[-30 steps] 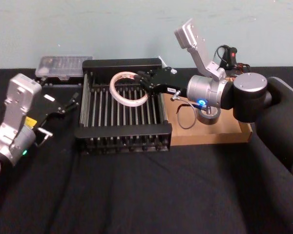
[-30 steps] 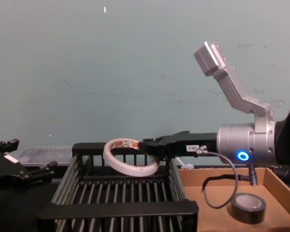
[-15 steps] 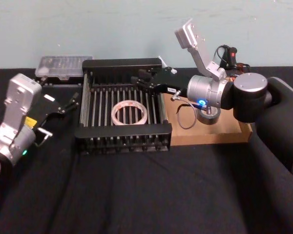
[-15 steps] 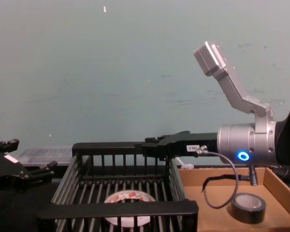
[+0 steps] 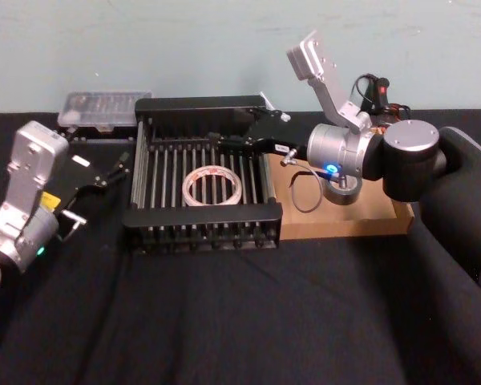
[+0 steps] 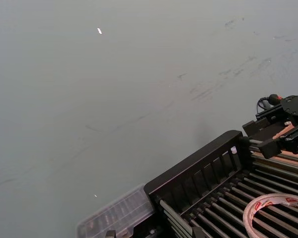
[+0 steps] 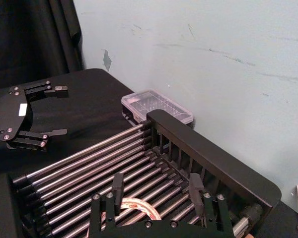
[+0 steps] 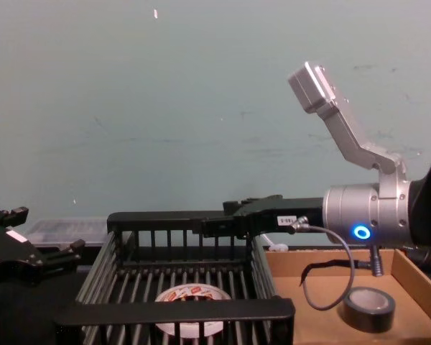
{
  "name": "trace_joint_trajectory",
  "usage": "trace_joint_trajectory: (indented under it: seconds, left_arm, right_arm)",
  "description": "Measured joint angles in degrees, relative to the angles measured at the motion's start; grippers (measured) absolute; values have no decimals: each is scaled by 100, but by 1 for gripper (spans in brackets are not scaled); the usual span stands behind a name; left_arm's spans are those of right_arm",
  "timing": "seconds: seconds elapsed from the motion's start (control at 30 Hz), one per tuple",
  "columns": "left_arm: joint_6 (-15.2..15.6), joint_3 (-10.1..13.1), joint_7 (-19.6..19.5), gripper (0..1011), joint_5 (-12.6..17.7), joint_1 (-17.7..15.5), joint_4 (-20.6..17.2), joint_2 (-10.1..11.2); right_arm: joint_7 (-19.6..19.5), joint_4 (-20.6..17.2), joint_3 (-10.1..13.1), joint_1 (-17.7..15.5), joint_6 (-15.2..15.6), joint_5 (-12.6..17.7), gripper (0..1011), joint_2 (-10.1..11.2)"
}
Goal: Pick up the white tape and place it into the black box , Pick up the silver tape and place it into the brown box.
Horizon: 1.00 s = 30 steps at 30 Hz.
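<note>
inside black box [image 5: 200, 218], white tape [image 5: 212, 186] released

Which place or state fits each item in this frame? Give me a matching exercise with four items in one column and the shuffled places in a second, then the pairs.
Column 1
1. wide white ring of tape
2. small thick dark grey roll of tape
3. right gripper
4. left gripper

Column 2
A. in the shallow tan cardboard tray
B. fingers open, above the crate's far part
C. flat on the slats of the black slatted plastic crate
D. beside the crate, over the black tablecloth

Pairs: 1-C, 2-A, 3-B, 4-D
</note>
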Motion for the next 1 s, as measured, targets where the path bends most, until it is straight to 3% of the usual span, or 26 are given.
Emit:
trace_joint_trajectory:
  seconds: [0.23, 1.0]
  left_arm:
    - [0, 0, 0, 1001, 0, 0, 0, 0]
    - [0, 0, 0, 1001, 0, 0, 0, 0]
  right_arm:
    - [0, 0, 0, 0, 0, 0, 1002, 0]
    - [-495, -1701, 281, -847, 707, 139, 1002, 537]
